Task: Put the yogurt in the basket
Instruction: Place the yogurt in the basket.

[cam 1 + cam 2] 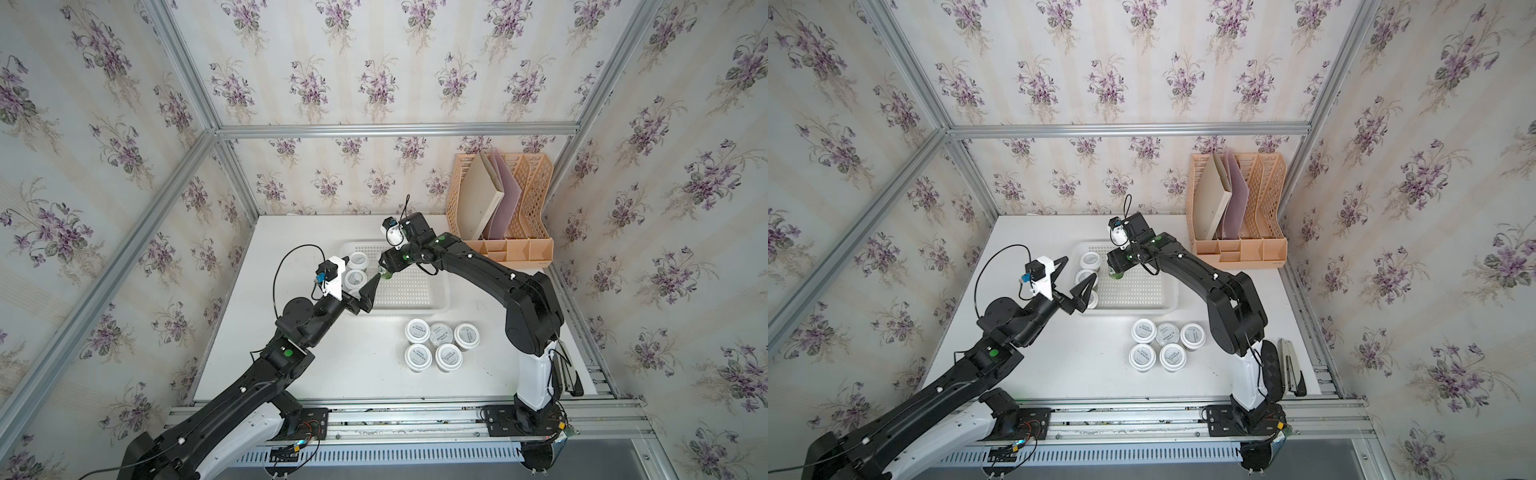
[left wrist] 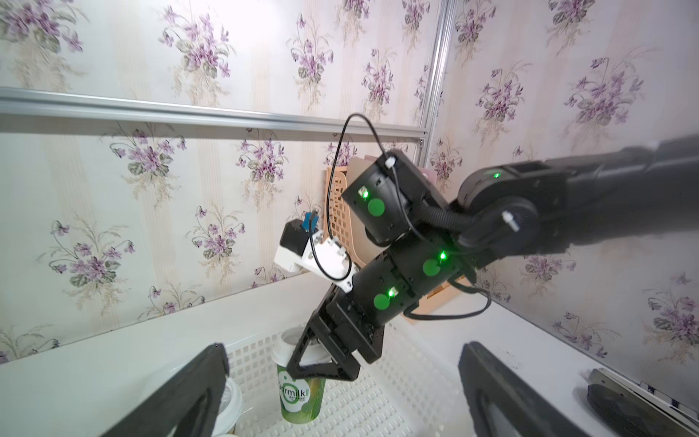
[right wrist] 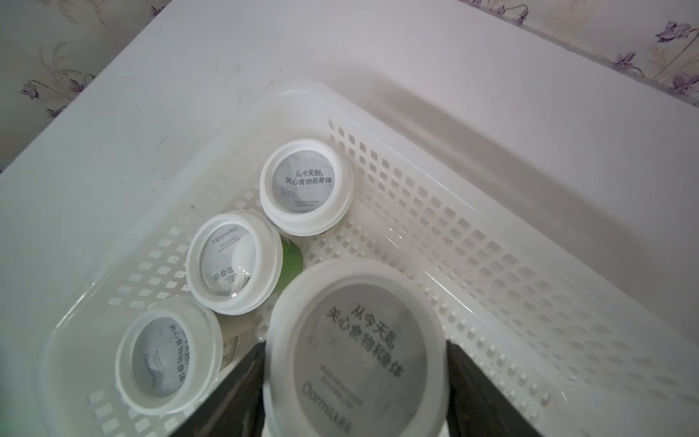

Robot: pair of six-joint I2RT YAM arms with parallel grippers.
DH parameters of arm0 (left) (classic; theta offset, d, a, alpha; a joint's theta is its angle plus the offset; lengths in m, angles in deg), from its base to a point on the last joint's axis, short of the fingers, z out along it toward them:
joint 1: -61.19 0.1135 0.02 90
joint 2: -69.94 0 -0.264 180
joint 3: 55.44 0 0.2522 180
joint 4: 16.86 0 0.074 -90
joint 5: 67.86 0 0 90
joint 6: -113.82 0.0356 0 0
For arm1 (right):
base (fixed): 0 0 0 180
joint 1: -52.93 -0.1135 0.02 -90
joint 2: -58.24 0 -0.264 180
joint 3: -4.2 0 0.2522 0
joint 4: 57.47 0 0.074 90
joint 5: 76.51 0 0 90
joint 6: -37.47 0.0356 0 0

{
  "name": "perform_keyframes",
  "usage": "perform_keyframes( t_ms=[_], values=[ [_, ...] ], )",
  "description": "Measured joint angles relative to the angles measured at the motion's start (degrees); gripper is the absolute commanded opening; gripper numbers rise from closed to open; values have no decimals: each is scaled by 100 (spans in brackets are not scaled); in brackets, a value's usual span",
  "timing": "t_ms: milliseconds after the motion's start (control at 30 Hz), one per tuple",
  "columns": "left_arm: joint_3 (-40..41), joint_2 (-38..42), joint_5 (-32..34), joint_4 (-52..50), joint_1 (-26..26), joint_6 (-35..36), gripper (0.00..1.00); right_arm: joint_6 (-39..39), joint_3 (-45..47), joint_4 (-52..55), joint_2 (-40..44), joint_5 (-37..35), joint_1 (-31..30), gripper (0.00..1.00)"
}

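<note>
The white basket [image 1: 415,287] [image 1: 1136,286] lies mid-table. Three yogurt cups with white lids line its left end [image 3: 304,185] [image 3: 234,261] [image 3: 168,353]. My right gripper [image 3: 355,344] [image 1: 384,271] is shut on a fourth yogurt [image 3: 359,352] [image 2: 300,393], upright inside the basket beside that row. Its green base is at or just above the basket floor. My left gripper [image 1: 1082,267] [image 2: 345,350] hangs open over the basket's left end, above the cups and holding nothing. Several more yogurt cups [image 1: 441,344] [image 1: 1166,344] stand clustered on the table in front of the basket.
A peach-orange file rack [image 1: 500,216] with folders stands at the back right corner. A stapler [image 1: 1291,370] lies along the right table edge near the right arm's base. The two arms meet closely over the basket's left part.
</note>
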Motion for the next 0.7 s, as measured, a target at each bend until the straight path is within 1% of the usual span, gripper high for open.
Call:
perform_keyframes(
  t_ms=[167,367,700],
  values=[
    [-7,621,173,-745,0,103,99,-85,332,-649,-50,-540,-201,73],
    [79,1054,354,-1360,0,181,99,-131,476,-1228,-308,-1062,-286,74],
    [-42,1488,487,-1974,0,243,99,-131,431,-1788,-737,-1368,-315,76]
  ],
)
